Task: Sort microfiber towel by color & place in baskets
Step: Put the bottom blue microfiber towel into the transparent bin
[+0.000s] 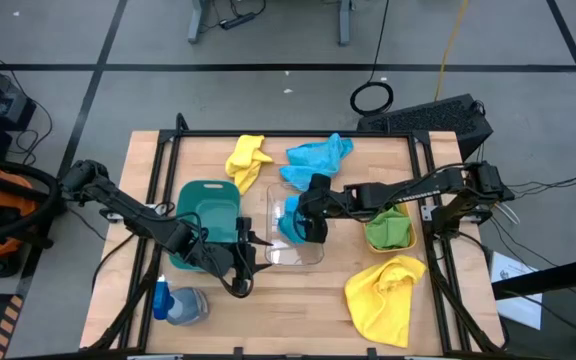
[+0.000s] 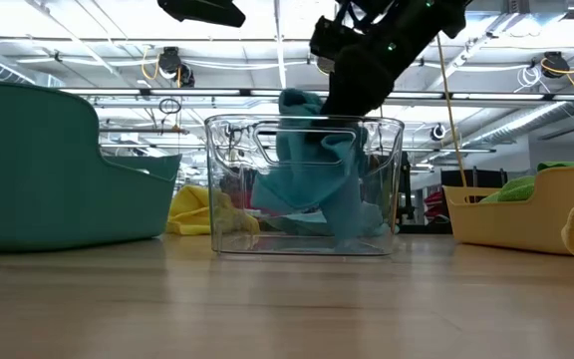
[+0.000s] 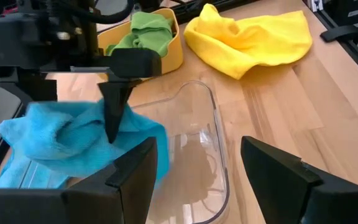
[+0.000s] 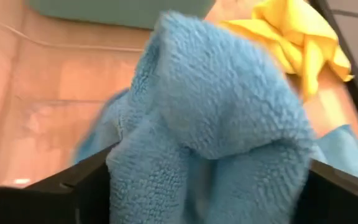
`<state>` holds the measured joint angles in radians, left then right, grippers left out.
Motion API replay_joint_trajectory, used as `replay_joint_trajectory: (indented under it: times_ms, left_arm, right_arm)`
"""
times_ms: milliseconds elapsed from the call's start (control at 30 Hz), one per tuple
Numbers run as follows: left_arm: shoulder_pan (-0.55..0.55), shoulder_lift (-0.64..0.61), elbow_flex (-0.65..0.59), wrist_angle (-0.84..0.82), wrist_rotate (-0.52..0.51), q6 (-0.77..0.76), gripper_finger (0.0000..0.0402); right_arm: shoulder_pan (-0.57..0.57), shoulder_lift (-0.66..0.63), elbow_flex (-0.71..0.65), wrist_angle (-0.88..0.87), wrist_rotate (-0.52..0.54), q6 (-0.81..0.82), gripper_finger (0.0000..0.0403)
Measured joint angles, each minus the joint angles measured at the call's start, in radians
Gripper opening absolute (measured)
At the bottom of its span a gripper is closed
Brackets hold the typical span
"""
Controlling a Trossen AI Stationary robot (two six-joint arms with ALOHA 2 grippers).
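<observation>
From above, the right pincer (image 1: 313,222) is over the clear tub (image 1: 295,228) in the middle of the worktop (image 1: 288,300), and it is letting go of a blue towel (image 1: 290,222) that hangs down into the tub. The left pincer (image 1: 243,262) waits just beside the clear tub, near the green tub (image 1: 206,215), with its fingers apart and nothing in them. A second blue towel (image 1: 318,158) and a small yellow towel (image 1: 247,160) lie at the far side of the worktop. A big yellow towel (image 1: 385,297) lies at the near right. The yellow tub (image 1: 389,229) holds a green towel (image 1: 388,226). A spray bottle (image 1: 179,304) lies near the left arm. From table height, the blue towel (image 2: 317,179) hangs inside the clear tub (image 2: 305,187) under the right pincer (image 2: 352,95), between the green tub (image 2: 58,170) and the yellow tub (image 2: 526,214). From the left wrist, the open left fingers (image 3: 129,177) point at the clear tub (image 3: 191,149), and the right pincer (image 3: 114,118) is open at the blue towel (image 3: 61,140) there. From the right wrist, the blue towel (image 4: 222,124) fills the view, bunched between the fingers.
</observation>
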<state>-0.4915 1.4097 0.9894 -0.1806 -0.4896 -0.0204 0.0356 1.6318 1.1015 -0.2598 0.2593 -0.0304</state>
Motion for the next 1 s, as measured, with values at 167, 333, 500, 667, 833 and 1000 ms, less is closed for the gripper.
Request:
replay_joint_trajectory:
  times_ms: [167, 333, 500, 667, 833, 1000]
  left_arm:
    - [0.0, 0.005, 0.0, 0.0, 0.0, 0.0, 0.0238]
    - [0.0, 0.008, 0.0, 0.0, 0.0, 0.0, 0.0238]
    - [0.0, 0.008, 0.0, 0.0, 0.0, 0.0, 0.0238]
    - [0.0, 0.008, 0.0, 0.0, 0.0, 0.005, 0.0238]
    - [0.001, 0.008, 0.0, 0.001, -0.005, 0.01, 0.0238]
    - [0.005, 0.008, 0.0, 0.001, -0.009, 0.027, 0.0238]
  right_arm:
    - [0.029, -0.003, 0.0, -0.011, 0.09, -0.034, 0.0386]
    - [0.043, -0.03, 0.022, -0.021, 0.102, -0.058, 0.0394]
    - [0.058, -0.038, 0.051, -0.035, 0.083, -0.068, 0.0375]
    - [0.051, 0.015, 0.051, -0.038, 0.047, -0.017, 0.027]
    - [0.029, 0.096, 0.051, -0.005, 0.01, 0.002, 0.0106]
    - [0.004, 0.169, 0.05, 0.004, -0.003, 0.042, 0.0016]
